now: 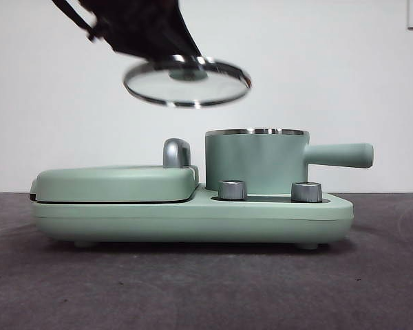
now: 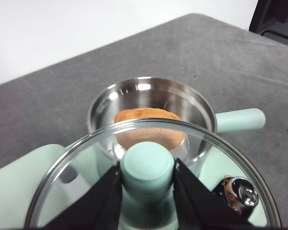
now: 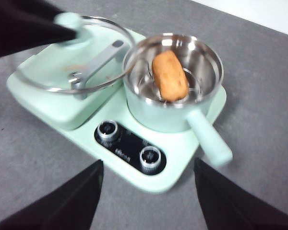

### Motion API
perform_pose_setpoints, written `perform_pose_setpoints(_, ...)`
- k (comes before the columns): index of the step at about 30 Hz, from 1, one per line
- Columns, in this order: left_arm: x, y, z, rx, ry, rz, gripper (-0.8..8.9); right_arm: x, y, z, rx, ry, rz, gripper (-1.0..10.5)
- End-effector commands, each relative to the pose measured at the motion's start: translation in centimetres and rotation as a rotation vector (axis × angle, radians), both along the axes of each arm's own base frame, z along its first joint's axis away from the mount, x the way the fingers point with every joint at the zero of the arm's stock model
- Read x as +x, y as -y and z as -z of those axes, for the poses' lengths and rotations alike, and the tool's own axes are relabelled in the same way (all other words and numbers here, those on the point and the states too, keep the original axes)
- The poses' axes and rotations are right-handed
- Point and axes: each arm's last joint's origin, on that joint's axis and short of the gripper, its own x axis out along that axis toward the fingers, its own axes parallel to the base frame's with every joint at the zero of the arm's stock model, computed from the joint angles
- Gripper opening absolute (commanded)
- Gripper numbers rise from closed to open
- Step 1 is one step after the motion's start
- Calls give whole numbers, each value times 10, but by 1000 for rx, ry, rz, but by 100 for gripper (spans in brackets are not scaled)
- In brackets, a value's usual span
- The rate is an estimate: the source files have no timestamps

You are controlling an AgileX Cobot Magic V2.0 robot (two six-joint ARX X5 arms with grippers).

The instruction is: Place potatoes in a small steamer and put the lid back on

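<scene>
Lid (image 1: 186, 82) was held by its knob (image 2: 148, 165) in the left gripper (image 2: 148, 191) fingers, above the pot (image 1: 256, 162) at its 9 o'clock. Potato (image 3: 169, 75) was already inside. Lid should be centred and levelled before lowering. Right gripper (image 3: 146, 191) fingers were wide, empty.

Front view: camera set low, at about table height, looking level across the table (image 1: 48, 289) toward a white wall. It stands close; the cooker (image 1: 193, 213) fills most of the width, seen side-on, with the pot (image 1: 256, 160) at right.

Left wrist view: camera looks down along its own jaws, very near the lid (image 2: 153, 172), with the pot (image 2: 151, 103) just beyond and the potato (image 2: 149, 125) inside it.

Right wrist view: camera sits higher and farther off, looking steeply down on the whole cooker (image 3: 120, 124) from its knob side.

All three views share the pot and lid; both wrist views share the potato (image 3: 169, 75).
</scene>
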Motion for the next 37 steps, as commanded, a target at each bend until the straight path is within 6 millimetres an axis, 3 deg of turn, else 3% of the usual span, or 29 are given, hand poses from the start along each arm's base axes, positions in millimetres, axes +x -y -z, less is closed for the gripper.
perform_pose_setpoints(1, 15, 16, -11, -53, 56, 12, 10, -21, 10, -1, 26, 23, 32, 288)
perform_pose_setpoints(10, 59, 58, -12, -46, 89, 39, 10, -63, 31, 4, -8, -1, 77, 288)
perform_pose_setpoints(17, 85, 82, -3, -37, 100, 53, 10, -72, 35, 4, 18, -5, 88, 288)
perform_pose_setpoints(37, 95, 97, 22, 24, 114, 84, 10, -74, 36, 6, 5, -21, 85, 288)
